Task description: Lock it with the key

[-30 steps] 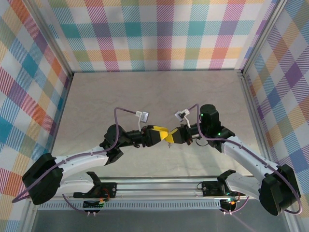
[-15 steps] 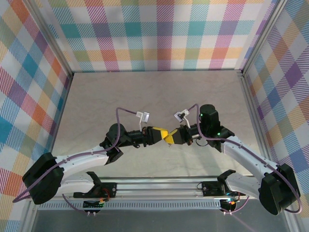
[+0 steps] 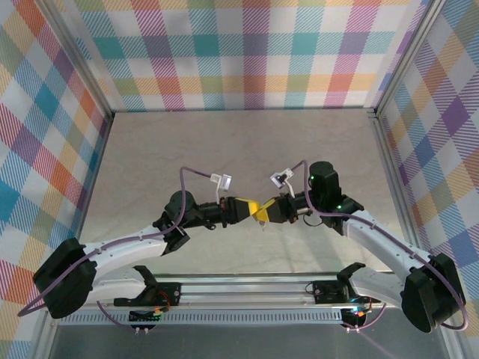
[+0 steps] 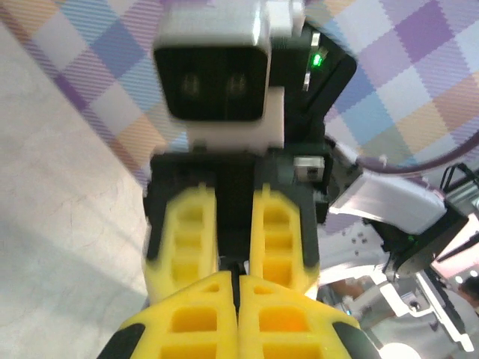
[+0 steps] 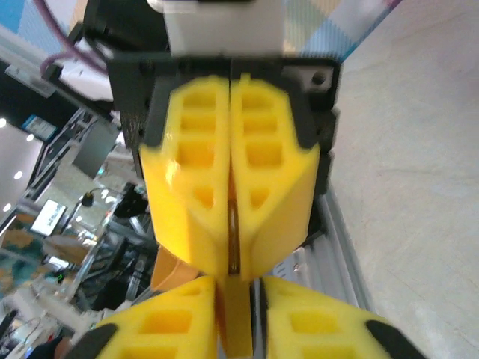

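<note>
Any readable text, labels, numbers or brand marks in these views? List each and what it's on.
None readable.
Left gripper and right gripper: plain yellow, no print.
Camera housing facing the left wrist view: no label visible.
Background monitors in the right wrist view: too blurred to read.

Bright, even light falls from above. The top view is sharp throughout. There the arms (image 3: 127,250) cast only faint, soft shadows on the pale table (image 3: 224,142), and the frame posts (image 3: 82,67) lean outward toward the edges. Both wrist views are soft, because the yellow fingers (image 4: 187,232) (image 5: 194,164) sit too close to focus. A green lamp (image 4: 316,60) glows, and white spots (image 5: 19,176) smear in the blurred background.
</note>
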Robot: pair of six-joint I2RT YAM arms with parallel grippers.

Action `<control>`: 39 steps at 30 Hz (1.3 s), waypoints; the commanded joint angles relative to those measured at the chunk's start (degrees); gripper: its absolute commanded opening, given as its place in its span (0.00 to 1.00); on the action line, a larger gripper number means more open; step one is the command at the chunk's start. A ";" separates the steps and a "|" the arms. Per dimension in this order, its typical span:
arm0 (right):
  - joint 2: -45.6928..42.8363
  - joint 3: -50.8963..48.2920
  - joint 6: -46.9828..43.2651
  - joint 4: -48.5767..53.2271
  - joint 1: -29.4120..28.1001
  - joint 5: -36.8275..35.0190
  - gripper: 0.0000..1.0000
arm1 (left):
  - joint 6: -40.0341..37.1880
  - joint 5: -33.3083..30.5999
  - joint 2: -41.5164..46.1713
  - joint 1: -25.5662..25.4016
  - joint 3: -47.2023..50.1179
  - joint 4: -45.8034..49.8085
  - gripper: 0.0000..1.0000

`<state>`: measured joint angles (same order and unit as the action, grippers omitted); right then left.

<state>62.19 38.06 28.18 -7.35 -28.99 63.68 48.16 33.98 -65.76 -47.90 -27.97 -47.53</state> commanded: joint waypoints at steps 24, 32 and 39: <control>-10.85 -14.93 4.69 -19.17 0.31 -8.51 0.59 | -0.34 2.50 -1.10 4.83 -1.87 0.52 0.00; -8.22 -14.90 3.78 -20.70 -1.37 -9.19 0.52 | 2.73 2.64 -4.54 4.91 -1.92 -5.20 0.00; -4.96 -14.96 4.68 -23.86 -2.51 -9.50 0.45 | 3.00 2.24 -4.47 4.88 -2.00 -5.58 0.00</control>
<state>56.60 23.33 32.62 -27.49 -30.83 54.13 50.76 36.40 -70.43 -43.40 -28.03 -49.21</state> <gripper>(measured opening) 0.450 0.054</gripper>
